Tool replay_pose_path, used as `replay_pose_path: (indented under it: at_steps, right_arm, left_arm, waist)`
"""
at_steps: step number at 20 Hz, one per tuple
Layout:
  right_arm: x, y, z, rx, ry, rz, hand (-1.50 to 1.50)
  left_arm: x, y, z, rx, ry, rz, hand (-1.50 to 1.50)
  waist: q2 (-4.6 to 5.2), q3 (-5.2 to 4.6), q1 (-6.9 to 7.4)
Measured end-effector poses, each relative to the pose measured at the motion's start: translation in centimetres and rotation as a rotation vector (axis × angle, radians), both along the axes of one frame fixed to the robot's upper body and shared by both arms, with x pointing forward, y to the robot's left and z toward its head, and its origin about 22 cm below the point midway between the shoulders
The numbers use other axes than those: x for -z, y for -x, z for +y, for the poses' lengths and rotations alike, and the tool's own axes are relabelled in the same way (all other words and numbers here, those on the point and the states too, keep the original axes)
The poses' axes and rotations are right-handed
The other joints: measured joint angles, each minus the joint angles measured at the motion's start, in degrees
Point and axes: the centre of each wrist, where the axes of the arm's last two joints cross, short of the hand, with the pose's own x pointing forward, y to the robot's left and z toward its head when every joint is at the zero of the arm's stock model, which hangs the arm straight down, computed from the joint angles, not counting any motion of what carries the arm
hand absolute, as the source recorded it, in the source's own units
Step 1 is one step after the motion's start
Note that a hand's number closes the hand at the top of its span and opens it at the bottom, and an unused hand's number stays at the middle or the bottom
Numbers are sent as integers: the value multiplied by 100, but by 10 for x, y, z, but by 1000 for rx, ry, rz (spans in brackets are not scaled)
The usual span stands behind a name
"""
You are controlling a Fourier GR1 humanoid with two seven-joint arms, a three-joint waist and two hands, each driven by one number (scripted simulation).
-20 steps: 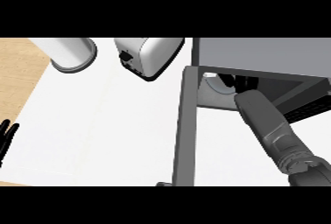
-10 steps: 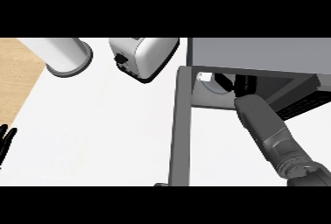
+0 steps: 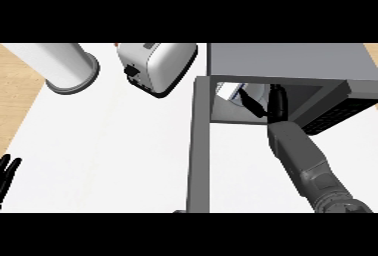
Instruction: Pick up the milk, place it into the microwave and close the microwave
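Inside the one open grey box-shaped microwave (image 3: pixel 295 60), the right hand (image 3: pixel 276 104) sits by one white milk carton (image 3: pixel 234 92), its hold unclear; the left hand (image 3: pixel 7 172) rests straight-fingered, lower left.

White counter top (image 3: pixel 111 150), flat, fills most of the head view; a wood-coloured strip (image 3: pixel 15 85) borders its left edge. Standing on it along the far side, left to right: white upright cylinder (image 3: pixel 66 67) (cannot tell what it is), white toaster (image 3: pixel 155 67) just beside the microwave (image 3: pixel 288 60). Cylinder and toaster apart. Microwave grey; its door (image 3: pixel 199 145) is swung open, out over the counter.
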Motion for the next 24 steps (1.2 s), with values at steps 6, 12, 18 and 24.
replay_pose_path:
  at_steps: [6,12,18,24]
  right_arm:
    - [25,21,18,-79,-128,17,-150]
    - [49,46,25,-209,-271,31,-150]
    - [73,79,21,-282,-367,21,-150]
    - [87,122,10,-294,-408,0,-150]
  left_arm:
    - [4,4,-9,76,4,28,-150]
    - [5,9,-23,189,39,40,-150]
    - [3,-4,-43,280,40,35,-150]
    - [0,-20,-66,376,-15,48,150]
  waist:
    - [-57,-7,-146]
    - [-111,-10,-236]
    - [-149,-15,-319]
    - [-157,-21,-402]
